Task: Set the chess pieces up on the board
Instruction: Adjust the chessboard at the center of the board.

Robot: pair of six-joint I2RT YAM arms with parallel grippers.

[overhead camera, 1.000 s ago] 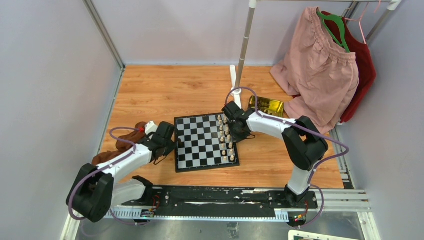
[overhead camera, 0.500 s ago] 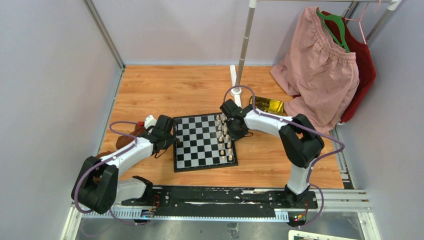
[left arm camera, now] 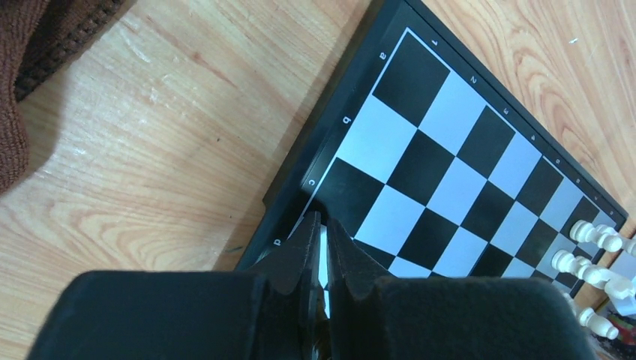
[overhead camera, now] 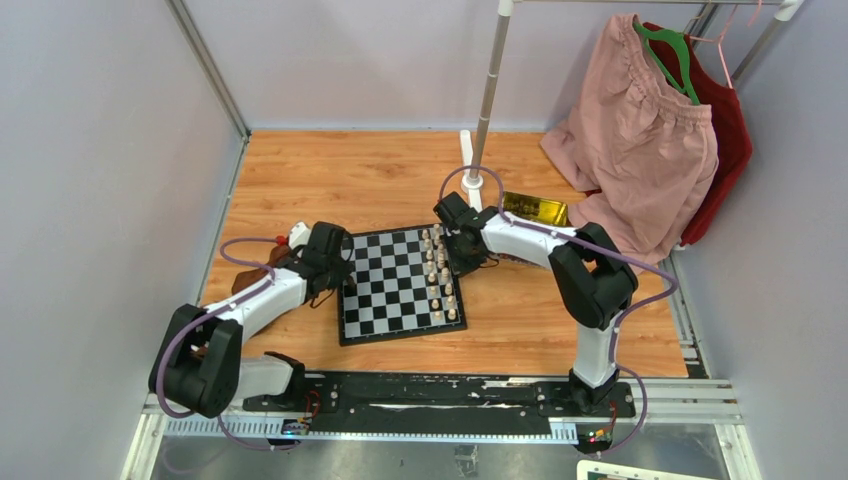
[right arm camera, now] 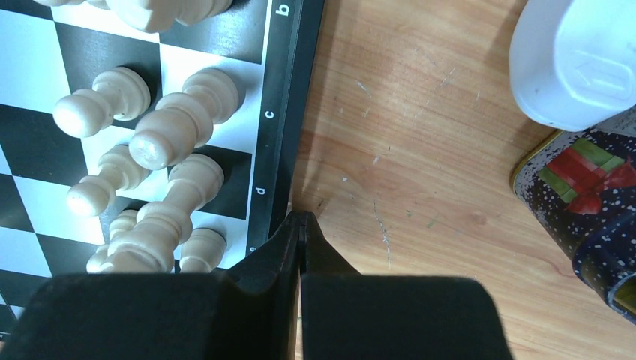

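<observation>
We log board [overhead camera: 385,290] shifted left versus second ago. Both closed: left gripper [left arm camera: 319,219] at rim, right gripper [right arm camera: 300,219] against opposite edge. Likely squaring board; white pieces [overhead camera: 441,277] upright.

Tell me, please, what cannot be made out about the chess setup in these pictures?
Top external: the cream pieces are too small to tell their kinds.
Right wrist: the right gripper hides the lowest pieces; the top edge cuts off others.
Left wrist: the left gripper covers part of the board.
Dark piece by the left gripper: its kind is clear in no view.
</observation>
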